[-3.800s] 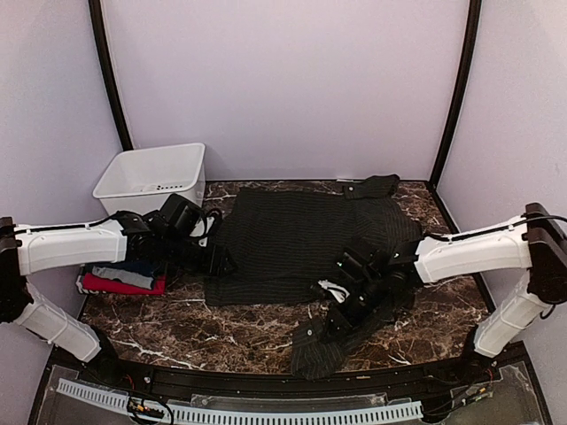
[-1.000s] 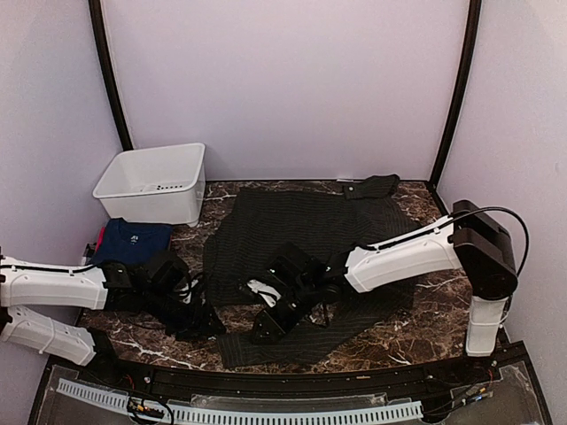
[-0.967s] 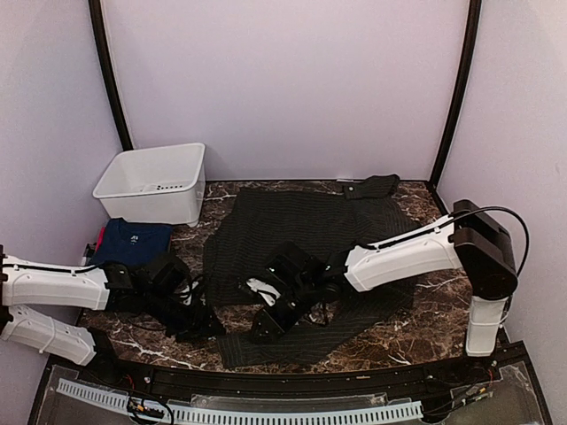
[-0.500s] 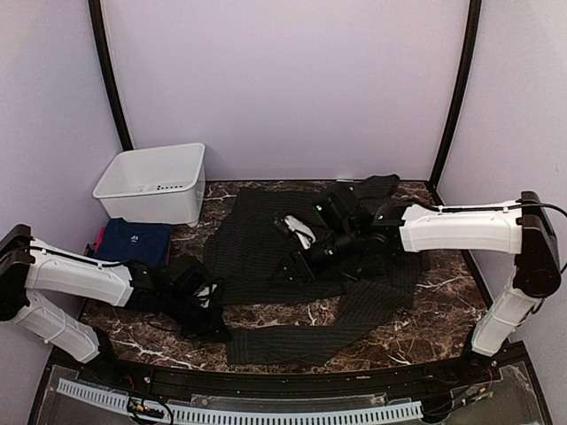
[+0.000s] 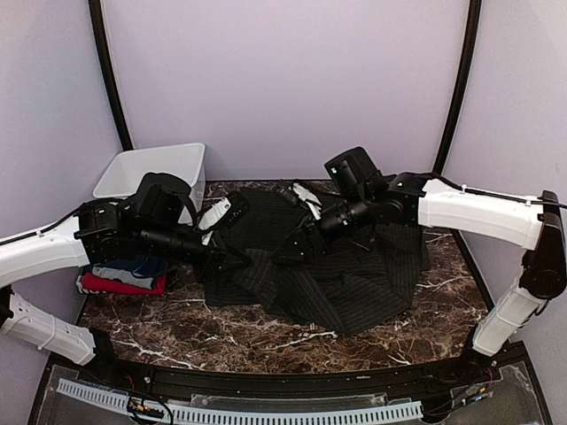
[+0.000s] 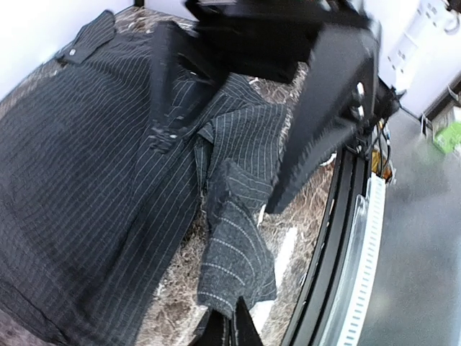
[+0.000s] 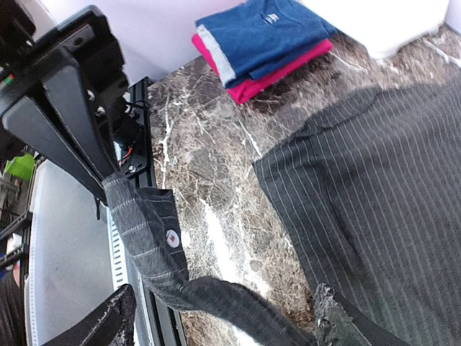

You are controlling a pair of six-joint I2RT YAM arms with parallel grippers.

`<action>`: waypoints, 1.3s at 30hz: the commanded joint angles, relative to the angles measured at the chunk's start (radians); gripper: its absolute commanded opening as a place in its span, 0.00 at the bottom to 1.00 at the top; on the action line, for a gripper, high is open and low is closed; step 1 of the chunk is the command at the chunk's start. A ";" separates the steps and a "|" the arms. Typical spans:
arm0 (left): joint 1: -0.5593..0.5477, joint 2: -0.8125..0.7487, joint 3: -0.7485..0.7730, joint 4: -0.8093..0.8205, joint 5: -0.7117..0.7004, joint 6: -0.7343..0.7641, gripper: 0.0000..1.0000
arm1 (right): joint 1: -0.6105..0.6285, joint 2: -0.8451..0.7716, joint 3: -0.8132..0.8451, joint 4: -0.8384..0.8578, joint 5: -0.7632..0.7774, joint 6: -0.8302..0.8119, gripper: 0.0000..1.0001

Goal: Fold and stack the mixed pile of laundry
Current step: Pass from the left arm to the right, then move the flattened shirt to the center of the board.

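The dark charcoal pinstriped shirt (image 5: 341,266) lies spread over the middle of the marble table, its lower part bunched in folds. My left gripper (image 6: 230,326) is shut on the cuff end of a sleeve (image 6: 238,252), holding it lifted above the table's left middle (image 5: 235,257). My right gripper (image 7: 223,317) is open wide, and the same sleeve (image 7: 216,292) runs under its spread fingers. In the top view the right gripper (image 5: 292,248) hovers over the shirt, close to the left one. A folded navy blue T-shirt (image 7: 256,32) lies on a folded red T-shirt (image 7: 277,72) at the left.
A white plastic bin (image 5: 151,177) stands at the back left, behind the folded stack (image 5: 120,282). A black rail (image 5: 266,394) runs along the table's front edge. Bare marble (image 5: 177,323) shows in front of the shirt.
The left gripper has shut on the sleeve cuff and carried it up and back from the front edge. The right gripper has opened and drawn back over the shirt.
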 commanded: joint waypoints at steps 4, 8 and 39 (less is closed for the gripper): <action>-0.009 -0.067 0.077 -0.053 -0.005 0.262 0.00 | -0.005 0.007 0.074 -0.050 -0.220 -0.116 0.75; -0.009 -0.065 0.116 -0.061 -0.016 0.285 0.00 | 0.015 0.034 0.071 -0.028 -0.322 -0.106 0.68; 0.353 0.211 -0.243 -0.037 -0.026 -0.565 0.43 | 0.036 -0.769 -0.003 -0.309 0.167 0.173 0.00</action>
